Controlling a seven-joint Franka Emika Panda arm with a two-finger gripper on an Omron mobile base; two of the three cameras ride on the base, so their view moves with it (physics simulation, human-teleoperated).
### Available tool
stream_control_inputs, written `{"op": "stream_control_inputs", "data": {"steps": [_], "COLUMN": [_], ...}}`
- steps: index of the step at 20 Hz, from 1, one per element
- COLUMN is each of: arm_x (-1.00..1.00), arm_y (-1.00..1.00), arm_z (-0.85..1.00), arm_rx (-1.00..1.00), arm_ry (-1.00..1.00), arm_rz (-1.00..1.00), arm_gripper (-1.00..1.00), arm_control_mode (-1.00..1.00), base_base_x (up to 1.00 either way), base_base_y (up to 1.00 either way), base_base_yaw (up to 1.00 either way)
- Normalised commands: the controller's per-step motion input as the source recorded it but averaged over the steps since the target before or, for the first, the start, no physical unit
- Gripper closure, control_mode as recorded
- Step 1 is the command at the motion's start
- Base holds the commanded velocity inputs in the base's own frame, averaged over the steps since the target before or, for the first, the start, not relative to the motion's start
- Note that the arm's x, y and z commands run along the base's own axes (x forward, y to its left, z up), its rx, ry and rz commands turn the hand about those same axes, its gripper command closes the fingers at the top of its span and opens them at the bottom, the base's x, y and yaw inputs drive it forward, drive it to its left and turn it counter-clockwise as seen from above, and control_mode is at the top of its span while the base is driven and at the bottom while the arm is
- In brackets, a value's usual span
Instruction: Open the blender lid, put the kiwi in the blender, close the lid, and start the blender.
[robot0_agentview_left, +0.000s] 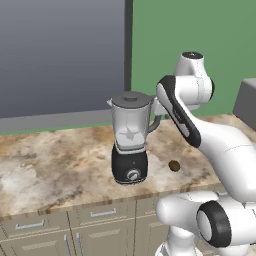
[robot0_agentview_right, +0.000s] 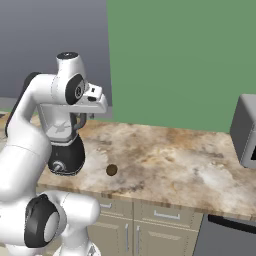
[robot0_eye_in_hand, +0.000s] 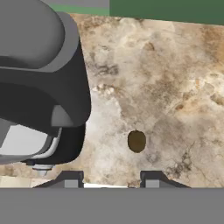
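Mottled tan stone counter, wood edge, grey cabinet drawers below; wide bare slab to the right. One blender: clear tapered jar, glossy black base, silver dial, dark round blender lid seated on the rim. One kiwi, dull brown oval, just beside the base, not touching. Gripper above the counter near the jar handle, fingers open, empty.

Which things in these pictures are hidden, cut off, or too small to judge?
- Blender: right base view, the arm covers most of the jar.
- Blender lid: right base view, hidden by the arm.
- Gripper: hand view, only the fingertips show.
- Grey appliance: right base view, cut by the right edge.
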Motion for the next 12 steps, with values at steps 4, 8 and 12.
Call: {"op": "stream_control_inputs", "data": {"steps": [4,8,12], "arm_x": [-0.16,-0.49,-0.24], "arm_y": [0.11,0.42,0.52], "arm_z": [0.00,0.66,1.00], "arm_rx": [0.00,0.00,0.00], "arm_ry": [-0.04,-0.11,-0.02], "arm_rz": [0.00,-0.05,-0.01], "arm_gripper": [-1.00,-1.00,-1.00], "arm_control_mode": [-1.00,-1.00,-1.00], "base_base_x": [0.00,0.00,0.00], "base_base_y": [0.00,0.00,0.00], "base_base_yaw": [0.00,0.00,0.00]}}
